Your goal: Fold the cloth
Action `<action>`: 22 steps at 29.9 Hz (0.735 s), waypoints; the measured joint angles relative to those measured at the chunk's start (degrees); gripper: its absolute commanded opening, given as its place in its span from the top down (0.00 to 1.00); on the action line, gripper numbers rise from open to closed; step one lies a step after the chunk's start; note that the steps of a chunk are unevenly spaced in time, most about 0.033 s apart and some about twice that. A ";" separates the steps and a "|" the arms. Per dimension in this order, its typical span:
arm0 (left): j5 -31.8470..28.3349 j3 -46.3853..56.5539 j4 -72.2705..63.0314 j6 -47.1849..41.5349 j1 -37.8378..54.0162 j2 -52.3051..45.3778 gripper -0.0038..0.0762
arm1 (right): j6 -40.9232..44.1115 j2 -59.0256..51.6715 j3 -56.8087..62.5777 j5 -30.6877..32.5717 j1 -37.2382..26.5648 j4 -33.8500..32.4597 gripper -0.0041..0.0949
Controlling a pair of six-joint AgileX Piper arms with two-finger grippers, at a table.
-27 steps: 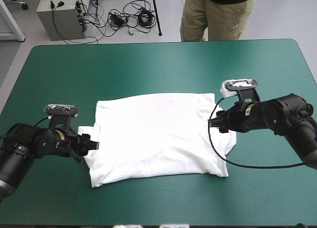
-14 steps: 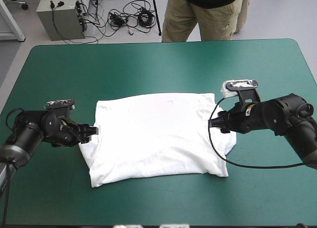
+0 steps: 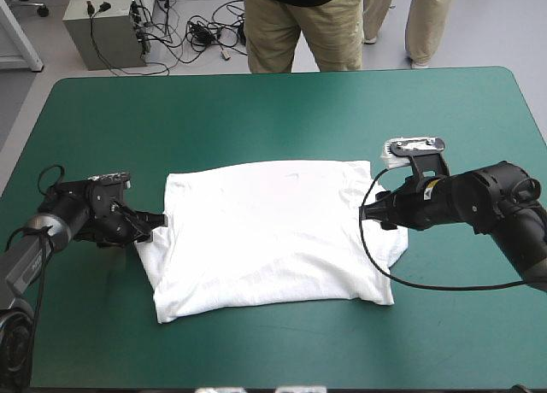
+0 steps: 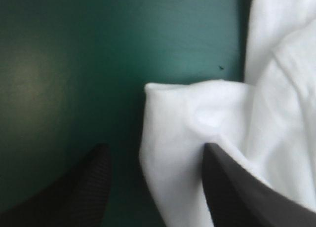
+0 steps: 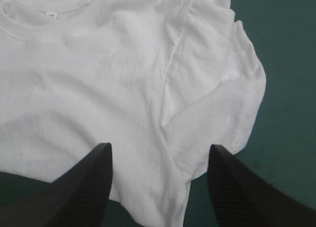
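Teal-green cover (image 3: 256,111): one T-shirt (image 3: 273,239), flat, long axis left-right. Two grippers: left gripper (image 3: 158,219), right gripper (image 3: 367,212), both fingers spread, holding nothing, at opposite sleeve ends.

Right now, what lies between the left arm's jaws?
A bunched fold of the white T-shirt, reaching one jaw, and a strip of bare teal-green cover beside the other. The jaws stand open, as the left wrist view shows.
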 measured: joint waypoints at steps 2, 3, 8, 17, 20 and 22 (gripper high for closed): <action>-0.20 -0.11 0.09 0.05 0.00 2.00 0.65 | 0.00 0.00 0.00 0.00 0.00 0.00 0.42; -0.21 -0.40 0.20 0.05 0.00 2.46 0.69 | 0.00 0.00 0.00 0.00 0.00 0.00 0.42; -0.07 -0.89 0.62 0.11 0.07 3.08 0.96 | 0.00 0.00 -0.04 0.12 0.00 0.00 0.42; 0.03 -1.88 0.06 1.56 0.07 1.26 0.96 | 0.92 0.00 -0.04 0.23 0.00 0.00 0.42; 0.41 -4.38 -0.05 2.47 0.07 -1.07 0.96 | 1.52 0.00 -0.04 0.59 0.00 0.00 0.44; 1.08 -6.47 -1.39 3.87 -0.05 -2.45 0.96 | 1.58 0.00 -0.04 0.71 0.00 0.00 0.45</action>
